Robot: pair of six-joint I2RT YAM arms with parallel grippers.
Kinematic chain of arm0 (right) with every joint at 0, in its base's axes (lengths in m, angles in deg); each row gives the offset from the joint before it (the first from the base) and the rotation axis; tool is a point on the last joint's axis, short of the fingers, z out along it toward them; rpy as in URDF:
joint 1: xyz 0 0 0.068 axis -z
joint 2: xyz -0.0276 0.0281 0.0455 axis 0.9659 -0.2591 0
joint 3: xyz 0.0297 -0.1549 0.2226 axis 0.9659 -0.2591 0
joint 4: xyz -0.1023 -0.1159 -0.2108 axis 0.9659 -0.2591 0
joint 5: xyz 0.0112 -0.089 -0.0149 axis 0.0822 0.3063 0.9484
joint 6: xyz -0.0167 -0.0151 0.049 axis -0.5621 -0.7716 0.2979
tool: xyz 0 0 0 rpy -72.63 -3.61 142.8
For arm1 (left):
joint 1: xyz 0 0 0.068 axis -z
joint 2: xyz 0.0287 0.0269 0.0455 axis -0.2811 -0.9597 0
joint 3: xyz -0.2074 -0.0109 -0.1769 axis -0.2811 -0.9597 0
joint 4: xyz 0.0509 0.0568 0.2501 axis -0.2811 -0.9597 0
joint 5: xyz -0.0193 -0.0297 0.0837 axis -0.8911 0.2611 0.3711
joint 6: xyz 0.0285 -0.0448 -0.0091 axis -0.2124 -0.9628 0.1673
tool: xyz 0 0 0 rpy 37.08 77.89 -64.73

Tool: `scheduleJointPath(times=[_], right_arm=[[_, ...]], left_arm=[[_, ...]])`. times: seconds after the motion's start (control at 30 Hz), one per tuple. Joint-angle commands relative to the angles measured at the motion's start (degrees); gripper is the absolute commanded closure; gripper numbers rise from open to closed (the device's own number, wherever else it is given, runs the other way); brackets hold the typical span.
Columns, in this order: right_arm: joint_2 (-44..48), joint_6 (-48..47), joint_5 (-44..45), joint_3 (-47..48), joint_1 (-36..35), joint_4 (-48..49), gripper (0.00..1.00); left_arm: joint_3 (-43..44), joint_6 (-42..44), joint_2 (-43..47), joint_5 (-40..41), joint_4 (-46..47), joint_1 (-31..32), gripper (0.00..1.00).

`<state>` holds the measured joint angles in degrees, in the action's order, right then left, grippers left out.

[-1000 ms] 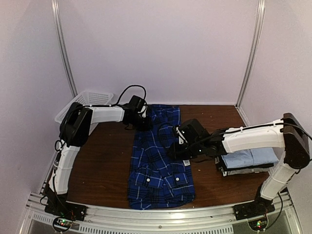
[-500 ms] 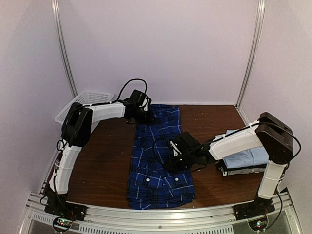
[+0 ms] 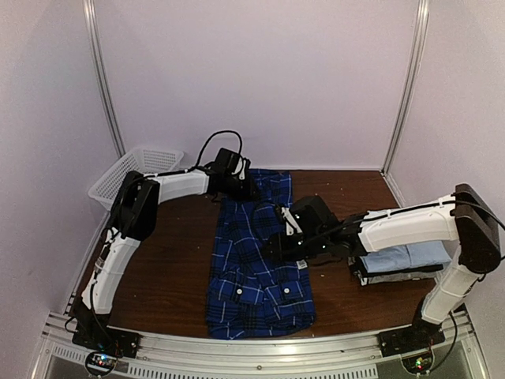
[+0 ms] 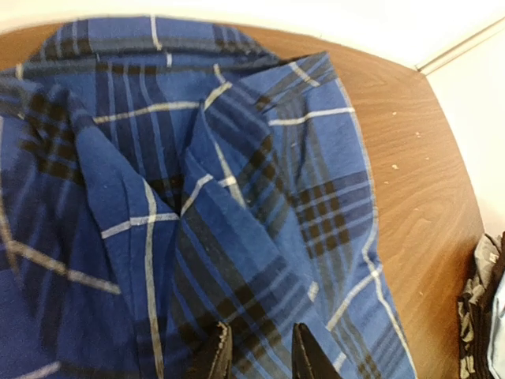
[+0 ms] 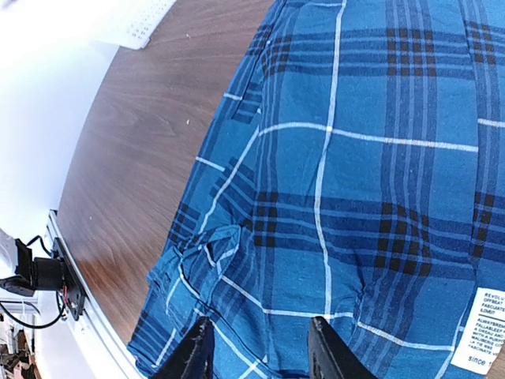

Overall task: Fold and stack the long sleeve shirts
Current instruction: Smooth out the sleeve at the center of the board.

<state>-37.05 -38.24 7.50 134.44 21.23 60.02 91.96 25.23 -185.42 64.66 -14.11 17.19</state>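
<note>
A dark blue-and-black plaid long sleeve shirt [image 3: 256, 268] lies lengthwise down the middle of the brown table [image 3: 166, 268], folded into a long strip. My left gripper [image 3: 245, 187] is at the strip's far end by the collar. In the left wrist view its jaws [image 4: 260, 359] stand narrowly apart, empty above the plaid shirt [image 4: 237, 197]. Above the strip's right middle hovers my right gripper [image 3: 278, 243]. In its wrist view the right gripper [image 5: 256, 355] is open, the flat plaid shirt [image 5: 355, 158] below it. At the right sits a stack of folded shirts [image 3: 402, 260], light blue on top.
A white lattice basket [image 3: 134, 170] stands at the table's far left corner, and shows in the right wrist view as the basket [image 5: 134, 20]. The folded stack [image 4: 485, 316] shows at the left wrist view's right edge. A white label [image 5: 489, 328] lies on the plaid shirt.
My right gripper swung toward the near edge and back, and its jaws have opened off the cloth. My left gripper has shifted slightly right at the collar end.
</note>
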Motion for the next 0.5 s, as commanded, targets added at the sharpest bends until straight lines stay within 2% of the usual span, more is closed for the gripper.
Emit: scheduleJointPath(times=[0.0,0.1,0.23,0.47], right_arm=[[-0.04,1.07,1.77,0.47,-0.1,0.5,0.58],[-0.78,1.36,1.79,0.34,-0.04,0.62,0.58],[-1.82,1.3,1.26,0.25,0.1,0.6,0.58],[-5.96,-0.5,0.88,1.38,1.31,0.71,0.58]], left_arm=[[4.47,-3.7,-6.59,-2.64,3.68,-0.79,0.72],[8.34,-4.99,-10.13,-2.57,3.14,-1.36,0.73],[8.98,-6.36,-10.73,-3.66,4.56,-1.96,0.73],[6.93,-4.36,-5.19,-4.64,4.31,-1.98,0.72]])
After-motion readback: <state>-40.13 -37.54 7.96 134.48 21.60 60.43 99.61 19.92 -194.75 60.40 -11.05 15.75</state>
